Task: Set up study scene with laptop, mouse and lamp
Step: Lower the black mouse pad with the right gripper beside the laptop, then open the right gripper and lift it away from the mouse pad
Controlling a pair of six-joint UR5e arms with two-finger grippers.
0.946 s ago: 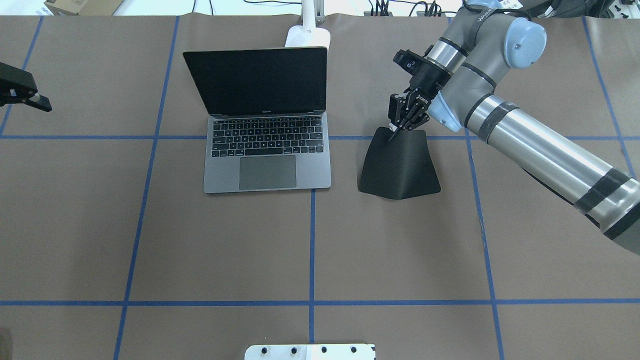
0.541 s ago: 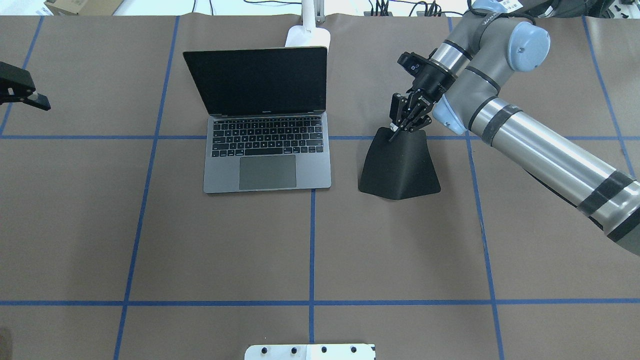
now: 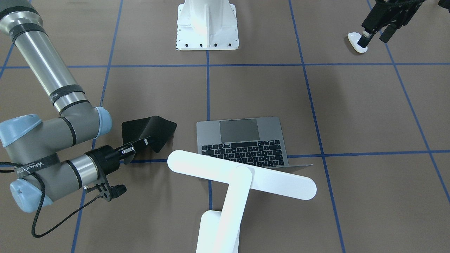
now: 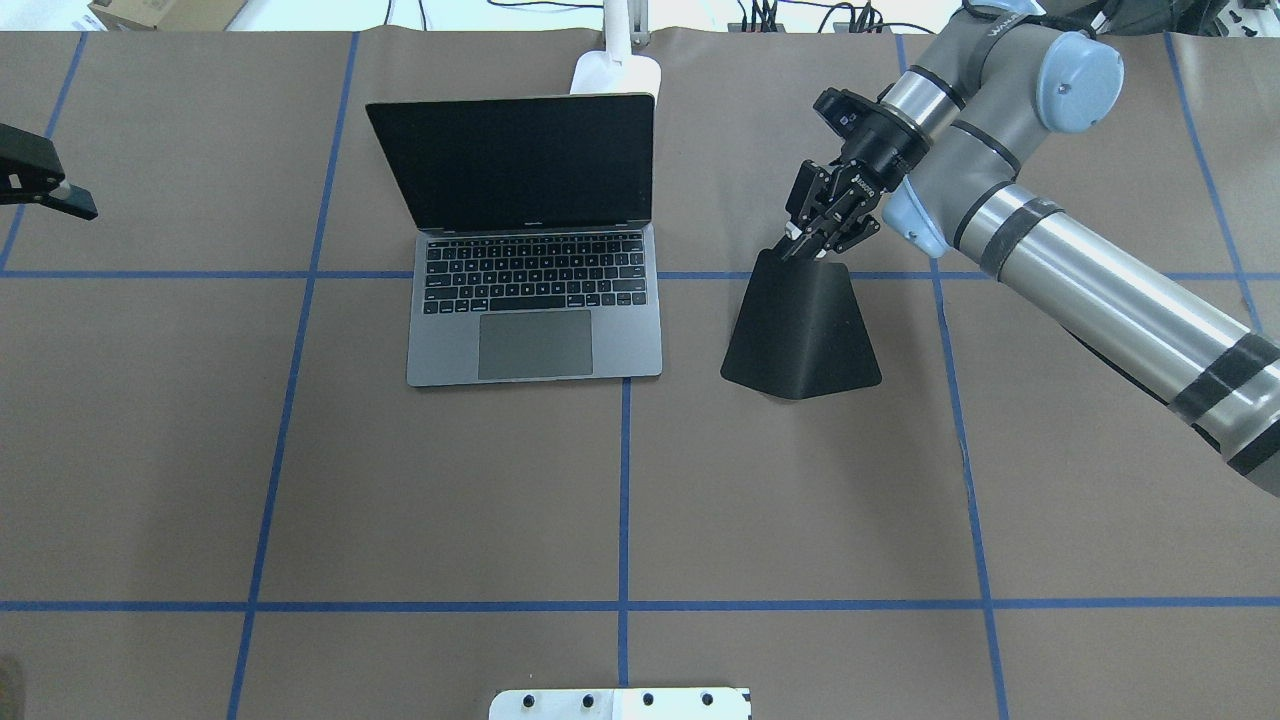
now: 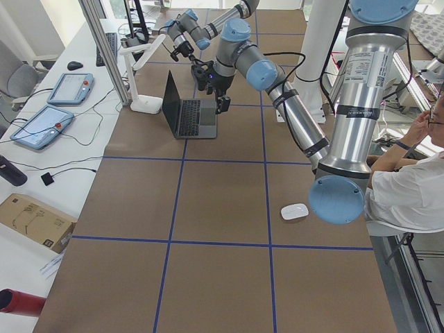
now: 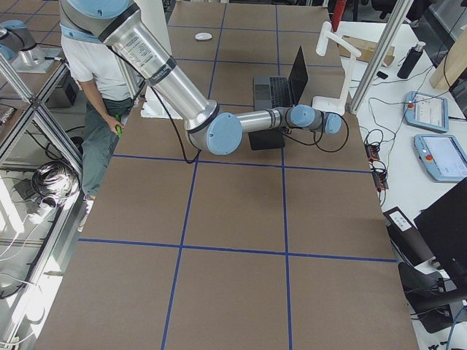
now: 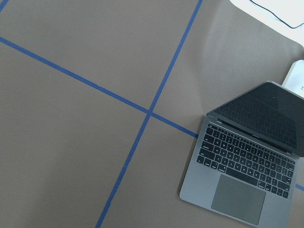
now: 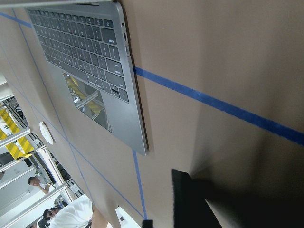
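The open grey laptop (image 4: 535, 330) sits mid-table, its screen facing me; it also shows in the front view (image 3: 246, 140). The white lamp (image 3: 242, 174) stands behind it, its base (image 4: 615, 72) at the far edge. The white mouse (image 3: 357, 43) lies on the table at my near left, also in the left side view (image 5: 294, 211). My right gripper (image 4: 797, 245) is opening at the far edge of a black mat (image 4: 800, 335) right of the laptop, letting that edge go. My left gripper (image 3: 377, 34) is open and empty, high above the table's left part.
The white bolted mount (image 4: 620, 703) sits at the table's near edge, in the middle. Blue tape lines cross the brown table cover. A seated person (image 5: 416, 187) is at the robot's side of the table. Tablets and cables lie beyond the far edge.
My right gripper has barely moved but has begun to open at the mat's far edge. The left gripper has drifted slightly left.
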